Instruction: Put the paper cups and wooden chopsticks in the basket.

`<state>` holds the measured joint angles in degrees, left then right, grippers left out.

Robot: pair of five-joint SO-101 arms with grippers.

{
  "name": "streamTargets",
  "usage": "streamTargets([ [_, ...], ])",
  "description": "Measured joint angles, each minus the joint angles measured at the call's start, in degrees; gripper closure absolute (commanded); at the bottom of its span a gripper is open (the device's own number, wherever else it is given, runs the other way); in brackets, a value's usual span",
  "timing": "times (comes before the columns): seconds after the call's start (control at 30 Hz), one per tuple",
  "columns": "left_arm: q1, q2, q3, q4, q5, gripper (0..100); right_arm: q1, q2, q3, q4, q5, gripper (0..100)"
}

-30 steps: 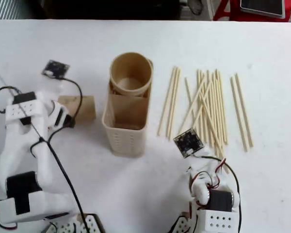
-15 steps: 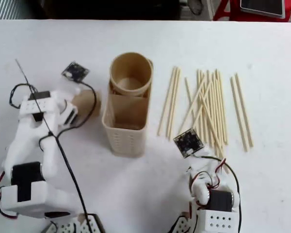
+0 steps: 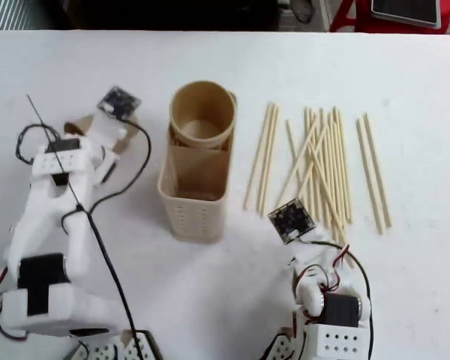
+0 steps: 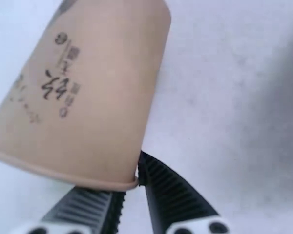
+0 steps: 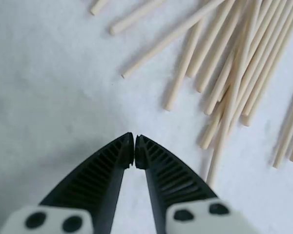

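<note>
My left gripper [image 4: 131,181] is shut on the rim of a tan paper cup [image 4: 83,92], with one finger inside the rim and one outside. In the high view this cup [image 3: 76,124] sits partly hidden under the left wrist, left of the basket [image 3: 193,202]. The cream basket holds another paper cup [image 3: 202,112] at its far end. Several wooden chopsticks [image 3: 319,165] lie spread on the table right of the basket. My right gripper [image 5: 134,145] is shut and empty just above the table, a little short of the nearest chopstick ends [image 5: 219,73].
The right arm's base [image 3: 326,315] stands at the near edge, the left arm's base [image 3: 41,300] at the near left, with its black cable looping toward the basket. A red object [image 3: 394,15] lies beyond the table's far edge.
The left arm has taken the cup from the table beside the basket and swung it up and toward the far left. The right arm has not moved.
</note>
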<state>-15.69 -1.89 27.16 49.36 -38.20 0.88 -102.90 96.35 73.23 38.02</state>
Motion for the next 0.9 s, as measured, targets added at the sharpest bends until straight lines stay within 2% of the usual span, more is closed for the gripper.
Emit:
streamTargets([
  [0.27,0.00,-21.89,-13.63,15.12,0.00,98,0.00,0.00,0.00,0.00,0.00,98.1],
  [0.37,0.79,-29.54,-19.60,19.52,-3.16,98,0.00,0.00,0.00,0.00,0.00,98.1],
  [0.5,5.89,-36.40,-25.14,25.85,-7.03,98,0.00,0.00,0.00,0.00,0.00,98.1],
  [0.73,21.01,-39.56,-29.01,36.57,-7.65,98,0.00,0.00,0.00,0.00,0.00,98.1],
  [0.9,25.67,-37.10,-24.88,36.84,-2.46,98,0.00,0.00,0.00,0.00,0.00,98.1],
])
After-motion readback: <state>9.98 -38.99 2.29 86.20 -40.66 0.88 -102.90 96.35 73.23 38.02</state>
